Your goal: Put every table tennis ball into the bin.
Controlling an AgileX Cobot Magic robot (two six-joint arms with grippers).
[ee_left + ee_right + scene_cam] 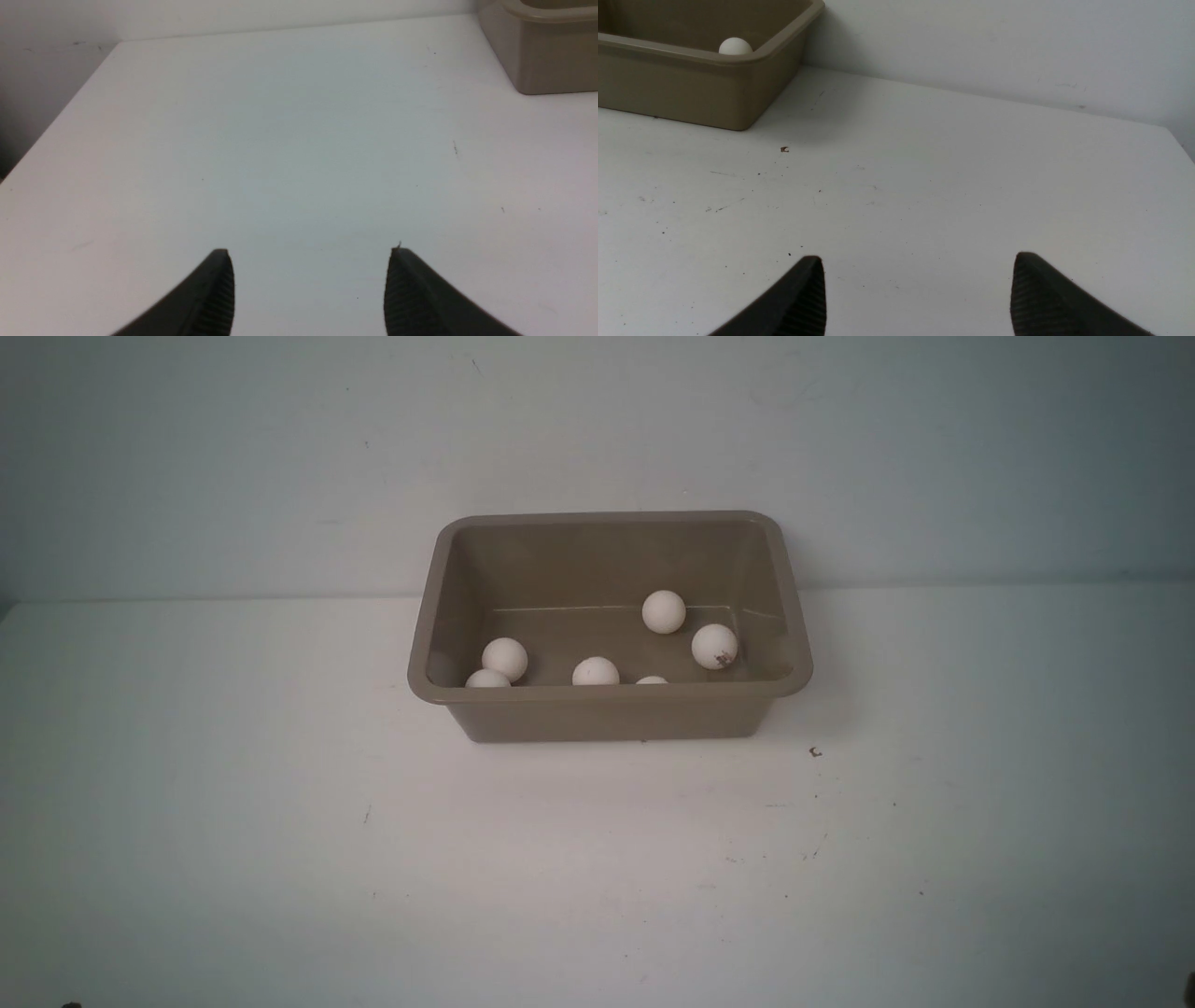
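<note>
I see all 6 balls (664,612) in the bin (609,695), center frame, both tools (309,266) (918,275) gaping, empty; only a careless nudge could tip it.

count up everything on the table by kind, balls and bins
balls: 6, all off-white and inside the bin
bin: 1, grey-brown
total: 7

Soft, even lighting, dimming toward the corners.
The bin (609,714) is casting a faint shadow on the desk (597,859); focus is slightly soft.
</note>
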